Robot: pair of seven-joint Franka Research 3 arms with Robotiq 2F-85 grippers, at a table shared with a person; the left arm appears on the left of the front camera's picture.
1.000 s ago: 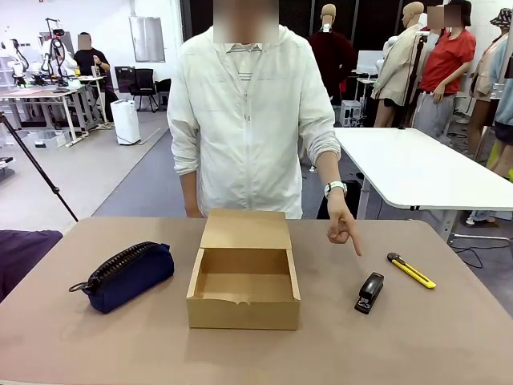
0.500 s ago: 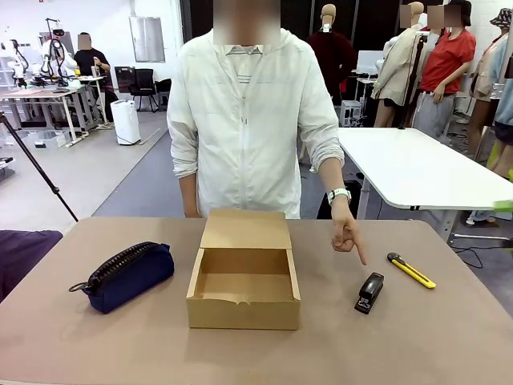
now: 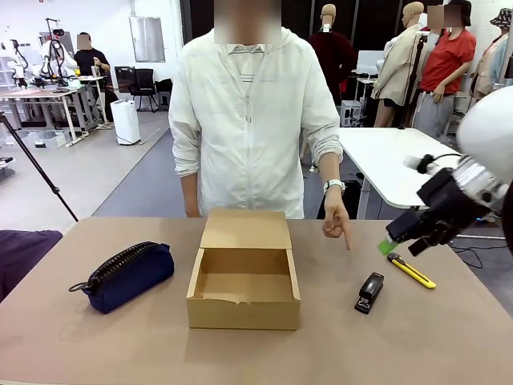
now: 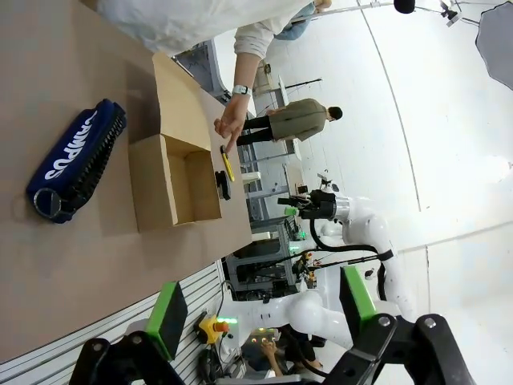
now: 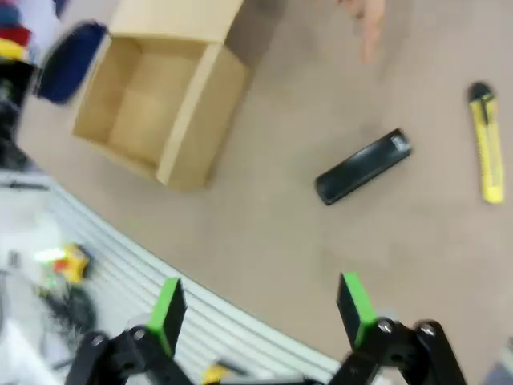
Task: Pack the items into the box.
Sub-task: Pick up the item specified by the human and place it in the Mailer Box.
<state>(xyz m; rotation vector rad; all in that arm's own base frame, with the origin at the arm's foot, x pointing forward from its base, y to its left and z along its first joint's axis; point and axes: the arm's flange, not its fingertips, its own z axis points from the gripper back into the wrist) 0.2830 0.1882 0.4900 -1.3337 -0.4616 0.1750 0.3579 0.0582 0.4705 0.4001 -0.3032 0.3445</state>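
Front view: the open box (image 3: 244,314) sits mid-table with its flap lid laid back toward the person. The blue pouch (image 3: 128,275) lies on the table (image 3: 449,341) well left of the box, long axis slanting, ring end toward the near left edge. The black stapler (image 3: 369,292) lies right of the box, apart from it, its long axis running roughly near-to-far. A yellow knife (image 3: 411,270) lies just beyond it to the right. The person's hand (image 3: 337,220) hangs above the table past the stapler, index finger pointing down. The right gripper (image 3: 391,242) comes in from the right, in the air over the knife, one green pad showing; its opening cannot be read here. Left wrist view: the left gripper (image 4: 263,309) is high above the near edge, pads spread wide with nothing between them. White lettering on the pouch's side shows, and the box, stapler, knife and pointing hand all show farther off. Right wrist view, blurred: the right gripper's pads stand wide apart and hold nothing. The stapler lies on the table beyond them, slanted across the picture, with the knife to its right and the box to its left.
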